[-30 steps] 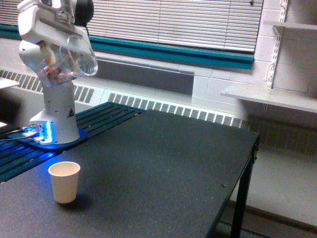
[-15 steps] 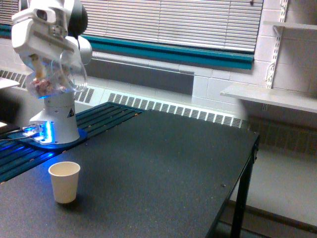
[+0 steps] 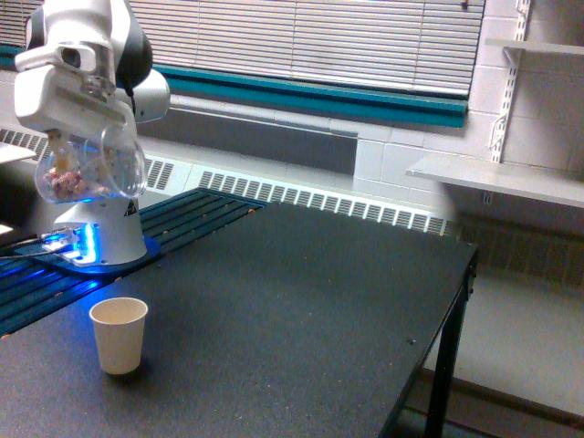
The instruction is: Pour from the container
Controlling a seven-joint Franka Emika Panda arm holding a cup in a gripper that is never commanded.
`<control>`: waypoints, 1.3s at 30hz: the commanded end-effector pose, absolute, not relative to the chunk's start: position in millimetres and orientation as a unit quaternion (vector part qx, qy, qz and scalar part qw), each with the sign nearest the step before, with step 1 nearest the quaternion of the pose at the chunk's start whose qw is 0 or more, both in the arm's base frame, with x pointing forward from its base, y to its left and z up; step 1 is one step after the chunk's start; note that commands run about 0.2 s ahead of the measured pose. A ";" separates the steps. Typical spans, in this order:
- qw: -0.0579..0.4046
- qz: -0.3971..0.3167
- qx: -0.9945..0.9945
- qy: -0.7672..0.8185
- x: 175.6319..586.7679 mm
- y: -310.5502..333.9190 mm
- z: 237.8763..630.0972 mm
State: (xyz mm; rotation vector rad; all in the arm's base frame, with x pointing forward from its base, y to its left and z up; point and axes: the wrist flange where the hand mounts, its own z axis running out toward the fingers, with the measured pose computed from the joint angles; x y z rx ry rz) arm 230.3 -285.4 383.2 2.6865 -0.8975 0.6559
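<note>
Item: clear cylindrical plastic container (image 3: 91, 169) of pinkish candies, clamped in your white gripper (image 3: 80, 137), high above the cream paper cup (image 3: 119, 334). Risk: tipping from here, candies scatter wide.

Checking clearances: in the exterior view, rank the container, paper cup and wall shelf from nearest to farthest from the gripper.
1. Container, held in the gripper.
2. Paper cup, on the table below it.
3. Wall shelf, far at the exterior view's right.
</note>
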 end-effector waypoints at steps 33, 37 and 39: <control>0.182 0.184 0.933 -0.251 215.0 -327.2 362.9; 0.191 0.178 0.935 -0.241 212.9 -328.3 363.0; 0.195 0.174 0.936 -0.237 212.1 -328.2 363.1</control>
